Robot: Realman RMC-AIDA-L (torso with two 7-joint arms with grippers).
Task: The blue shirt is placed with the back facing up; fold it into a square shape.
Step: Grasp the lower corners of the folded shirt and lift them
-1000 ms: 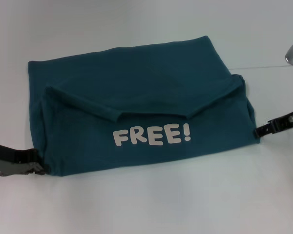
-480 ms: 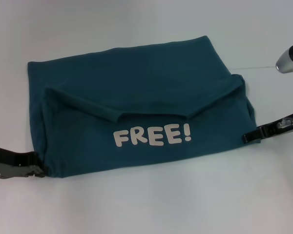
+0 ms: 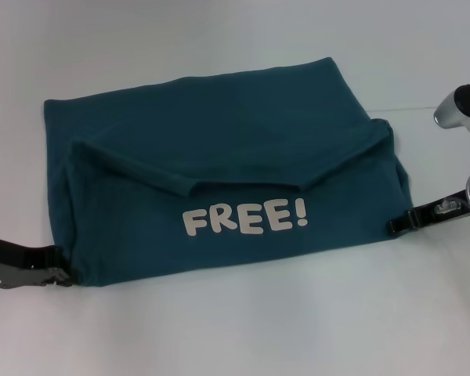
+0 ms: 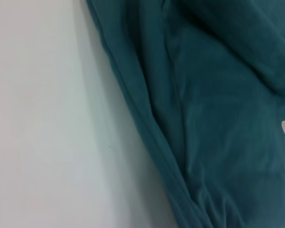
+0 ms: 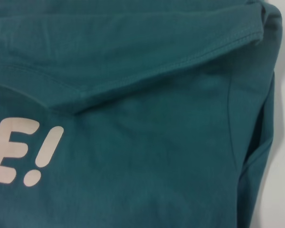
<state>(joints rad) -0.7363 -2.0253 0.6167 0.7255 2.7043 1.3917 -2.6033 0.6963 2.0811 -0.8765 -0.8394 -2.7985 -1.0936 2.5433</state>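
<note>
Over the last second the right gripper (image 3: 401,222) has mainly lowered at the blue shirt (image 3: 219,157)'s right edge, by its near right corner, apparently touching the cloth. More of the right arm's silver housing (image 3: 458,110) now shows at the frame's edge.

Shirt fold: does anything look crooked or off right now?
Yes. The blue shirt is uneven: the near flap carrying the FREE! lettering ends in a sagging V-shaped edge, and the back layer sticks out farther left. The left gripper and right gripper sit at its near corners.
</note>
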